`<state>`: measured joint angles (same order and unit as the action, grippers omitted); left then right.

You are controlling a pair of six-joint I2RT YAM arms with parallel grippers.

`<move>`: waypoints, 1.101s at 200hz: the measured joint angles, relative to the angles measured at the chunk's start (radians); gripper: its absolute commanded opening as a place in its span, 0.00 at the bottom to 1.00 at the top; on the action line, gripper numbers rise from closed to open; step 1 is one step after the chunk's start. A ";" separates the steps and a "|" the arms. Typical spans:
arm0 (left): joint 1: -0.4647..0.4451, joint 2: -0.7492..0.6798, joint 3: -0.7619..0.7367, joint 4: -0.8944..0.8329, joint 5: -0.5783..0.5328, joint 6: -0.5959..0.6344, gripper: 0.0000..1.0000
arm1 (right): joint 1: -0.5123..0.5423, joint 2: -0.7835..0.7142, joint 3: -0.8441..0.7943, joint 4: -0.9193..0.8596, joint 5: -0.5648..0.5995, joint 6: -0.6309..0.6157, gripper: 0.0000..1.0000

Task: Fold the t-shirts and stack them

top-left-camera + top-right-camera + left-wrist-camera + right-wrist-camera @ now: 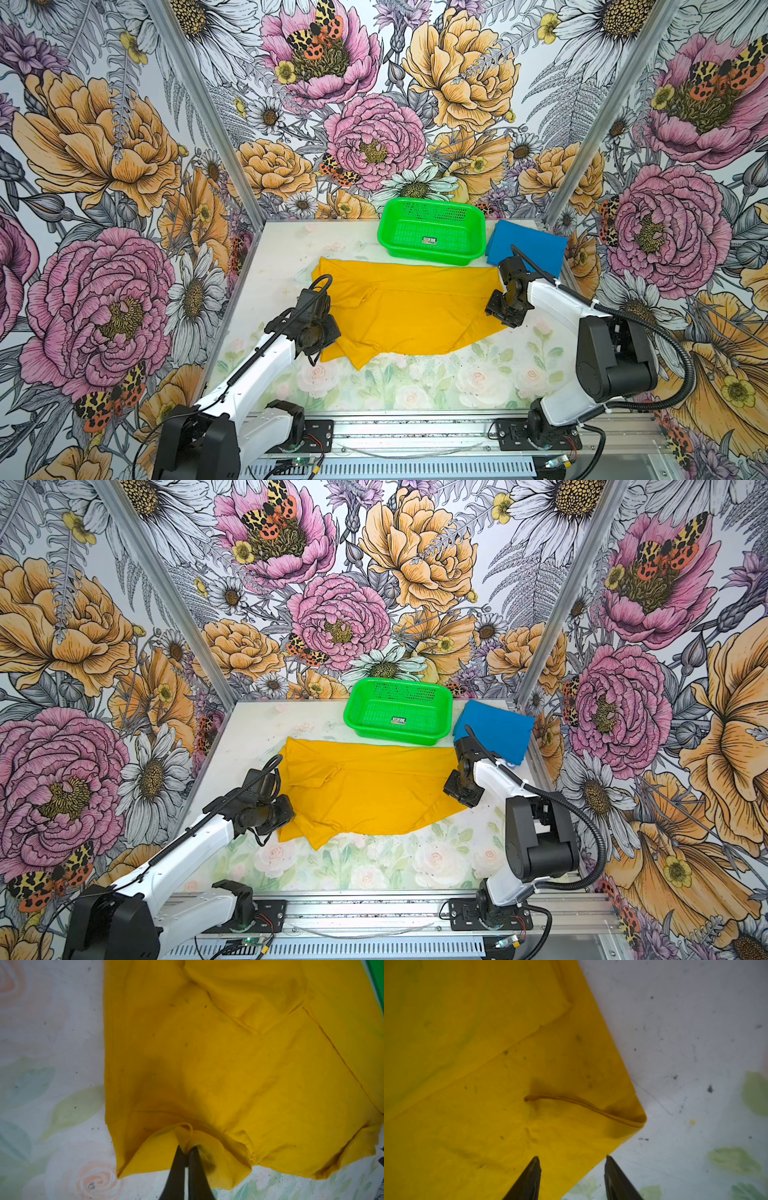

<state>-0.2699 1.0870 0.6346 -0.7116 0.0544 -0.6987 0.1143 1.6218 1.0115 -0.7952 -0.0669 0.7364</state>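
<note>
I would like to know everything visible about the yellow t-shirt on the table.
The yellow t-shirt is plain soft cloth, mustard-coloured, with small dark specks. It lies spread on the table, partly folded, layers overlapping, a few creases. The left end effector is shut on a pinch of its edge; the right end effector is open at its opposite corner. Its far edge runs close by the green basket.
</note>
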 measured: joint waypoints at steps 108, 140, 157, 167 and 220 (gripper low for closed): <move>0.029 0.002 0.000 0.008 0.001 0.003 0.00 | 0.000 0.213 0.162 0.024 0.012 -0.057 0.41; 0.035 0.002 0.000 0.011 0.001 0.005 0.00 | 0.002 0.226 0.172 0.026 0.012 -0.057 0.39; 0.038 0.002 0.000 0.014 0.003 0.011 0.00 | 0.002 0.228 0.174 0.026 0.015 -0.062 0.30; 0.039 0.002 0.000 0.014 0.003 0.011 0.00 | 0.002 0.231 0.176 0.026 0.016 -0.056 0.22; 0.044 0.002 0.000 0.014 0.014 0.018 0.00 | 0.002 0.214 0.168 0.031 0.019 -0.057 0.00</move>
<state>-0.2260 1.0885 0.6346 -0.6975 0.0685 -0.6807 0.1162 1.8359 1.1793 -0.7647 -0.0479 0.6796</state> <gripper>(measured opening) 0.056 0.056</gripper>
